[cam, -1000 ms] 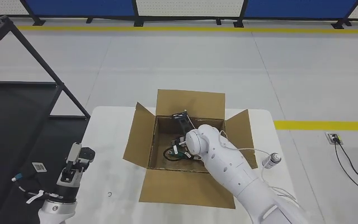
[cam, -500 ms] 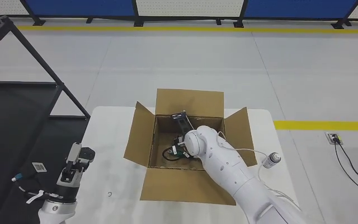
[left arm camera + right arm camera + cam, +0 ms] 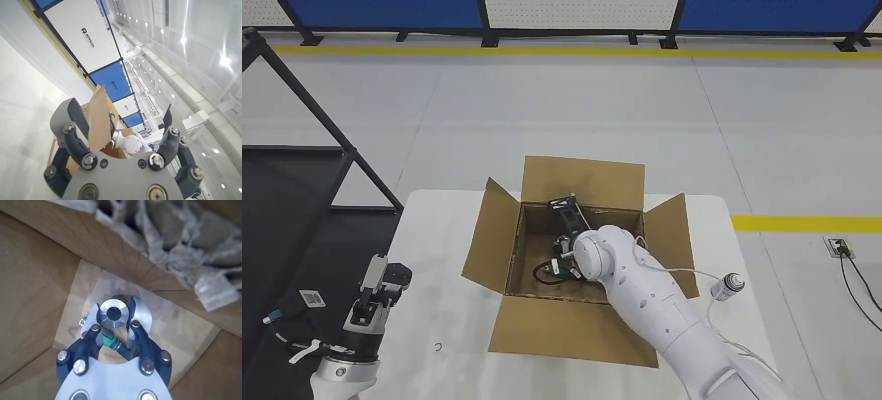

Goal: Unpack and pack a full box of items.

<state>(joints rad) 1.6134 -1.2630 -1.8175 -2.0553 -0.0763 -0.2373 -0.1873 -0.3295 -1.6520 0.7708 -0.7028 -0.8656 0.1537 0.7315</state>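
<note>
An open cardboard box (image 3: 582, 180) stands in the middle of the white table (image 3: 442, 250). My right arm (image 3: 632, 290) reaches down into it. In the right wrist view the right gripper (image 3: 114, 308) is shut on a silver metal cylinder (image 3: 114, 313) with a hole in its end, just above the box floor. A green-handled tool (image 3: 110, 341) lies under the fingers. The black piece at the back of the box is part of my right arm. My left gripper (image 3: 375, 285) sits at the table's left edge, pointing up, open and holding nothing (image 3: 121, 108).
A small can (image 3: 727, 288) lies on the table right of the box. The cardboard edge of one box wall is rough. A tiny ring (image 3: 438, 347) lies on the table near the left arm. The box's side flaps (image 3: 487, 240) splay outward.
The right arm has shifted slightly inside the box, and the box's near flap has nudged a little with it. The left arm has stayed still.
</note>
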